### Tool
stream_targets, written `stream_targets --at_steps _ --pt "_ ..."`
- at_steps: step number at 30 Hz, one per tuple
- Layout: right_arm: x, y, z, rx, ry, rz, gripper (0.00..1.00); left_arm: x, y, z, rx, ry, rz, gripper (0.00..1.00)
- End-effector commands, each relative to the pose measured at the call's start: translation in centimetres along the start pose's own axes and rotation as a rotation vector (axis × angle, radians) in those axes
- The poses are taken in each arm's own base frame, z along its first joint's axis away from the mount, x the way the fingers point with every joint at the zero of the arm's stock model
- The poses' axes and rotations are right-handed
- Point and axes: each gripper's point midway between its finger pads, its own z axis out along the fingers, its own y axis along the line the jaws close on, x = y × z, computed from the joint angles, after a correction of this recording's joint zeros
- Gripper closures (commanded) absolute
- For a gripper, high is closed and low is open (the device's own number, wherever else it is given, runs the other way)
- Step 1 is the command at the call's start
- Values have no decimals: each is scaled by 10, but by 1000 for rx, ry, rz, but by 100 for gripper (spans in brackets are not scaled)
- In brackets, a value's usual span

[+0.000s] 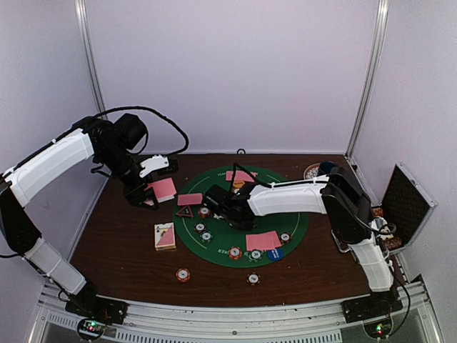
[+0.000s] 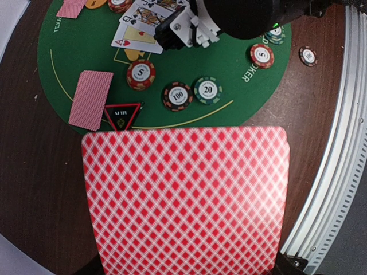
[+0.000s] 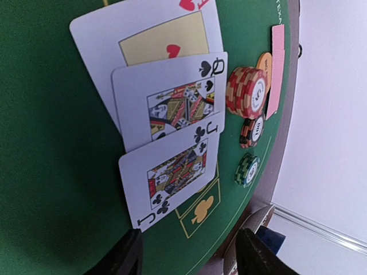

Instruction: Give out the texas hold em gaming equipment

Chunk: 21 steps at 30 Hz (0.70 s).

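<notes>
Grip looks solid: the left gripper (image 1: pixel 150 191) is clamped on a deck of pink-backed diamond-pattern playing cards (image 2: pixel 183 195). The deck fills the near half of its wrist view and hangs over the left edge of the round green felt mat (image 1: pixel 218 246) on the brown wooden table (image 1: pixel 114 250). Just past the deck's far edge sits the red-edged black triangle marker (image 2: pixel 121 116), with a face-down pink card (image 2: pixel 90 99) beside it.

My guess is this deck is to be held still while the right arm works. Later, I'd bring it down low and flat onto a bare spot, clear of the marker and the round striped poker chips (image 2: pixel 177 95), and only then let go. Further out, the right gripper (image 3: pixel 190 240) has its fingers apart with nothing between them, low over three face-up cards (image 3: pixel 172 97) (ace, queen, jack). So keep the left arm wide of it.
</notes>
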Motion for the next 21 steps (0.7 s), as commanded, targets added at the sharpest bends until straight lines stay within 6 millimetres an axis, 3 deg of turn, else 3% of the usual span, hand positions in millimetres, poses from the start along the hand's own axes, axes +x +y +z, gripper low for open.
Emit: stream_targets --at_steps 1,3,6,10,13,16,21 --pt "1 -17 -18 13 -38 70 36 -7 1 -6 -16 -40 13 100" --pt "1 -22 -24 14 -51 93 31 -7 1 -7 -17 -40 14 100" --pt "0 -35 -34 22 -76 153 16 -7 0 -7 -15 -41 15 100" --pt "-1 -78 -60 34 -146 361 1 -7 0 -8 -14 -44 14 100" --pt "-1 -109 -82 -23 -223 578 0 -7 0 -9 -16 -45 15 100" --pt "-4 -125 -103 -196 -305 816 0 -7 -1 -10 -18 -47 17 100" --pt "-31 -125 -144 -615 -491 1042 0 -7 -1 -10 -17 -51 19 100"
